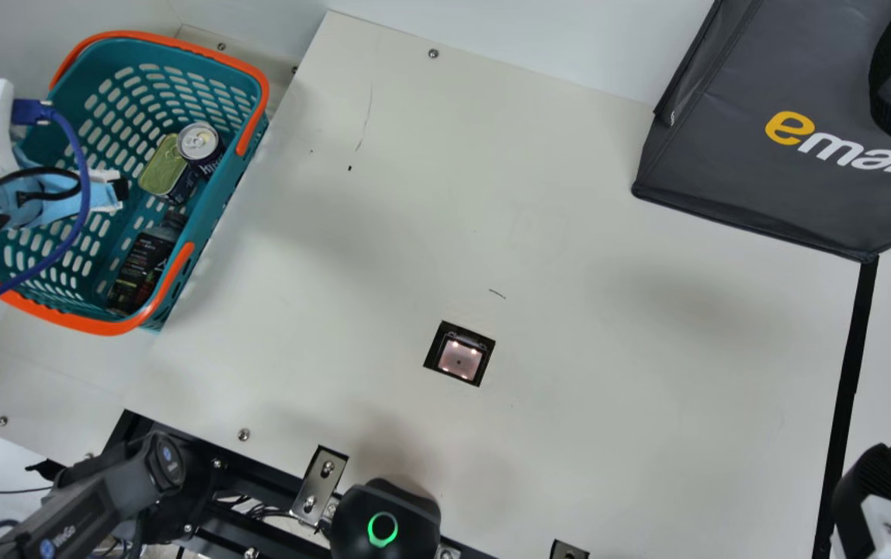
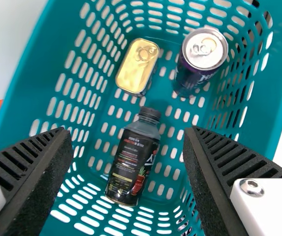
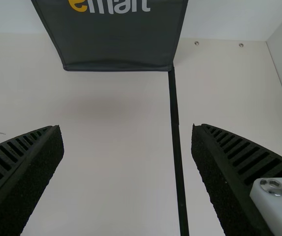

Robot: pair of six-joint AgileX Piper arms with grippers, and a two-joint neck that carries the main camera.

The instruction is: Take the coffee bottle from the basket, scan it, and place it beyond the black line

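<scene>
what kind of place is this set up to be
Probably a mock store checkout: there's a shopping basket with a can, a tin and a bottle inside, a scanner window set into the cream table, and a dark shopping bag at the far side.

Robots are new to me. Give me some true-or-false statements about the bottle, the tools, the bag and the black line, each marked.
1. The bottle lies in the basket. True.
2. The left tool is closed on the bottle. False: it is open and holds nothing.
3. The right tool is open. True.
4. The bottle is already beyond the black line. False: it is in the basket, on the near side of that line.
5. A can and a flat tin share the basket. True.
6. The bag is orange. False: it is dark grey.
</scene>
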